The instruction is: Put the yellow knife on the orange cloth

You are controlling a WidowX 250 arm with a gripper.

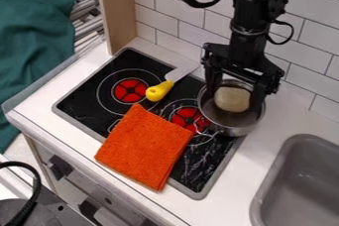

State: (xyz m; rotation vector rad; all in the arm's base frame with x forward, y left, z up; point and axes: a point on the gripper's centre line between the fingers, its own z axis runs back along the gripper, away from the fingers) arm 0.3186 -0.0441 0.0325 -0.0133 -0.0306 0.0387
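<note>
The gripper [235,97] stands with fingers apart at the pot [232,131]; the yellow knife [159,91] lies with its blade across the stove [86,97]'s back edge. Best to straddle the handle squarely, pinch firmly, then lift level toward the orange cloth [145,145]

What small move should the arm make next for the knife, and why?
I'd likely raise the open gripper slightly and ease it toward the yellow knife: it hangs at the metal pot, while the knife lies ungrasped on the stove, not yet on the orange cloth.

Yellow knife [159,90] (on the stove [84,96]) lies near orange cloth [144,145], tool [234,96] over pot [232,127].
</note>
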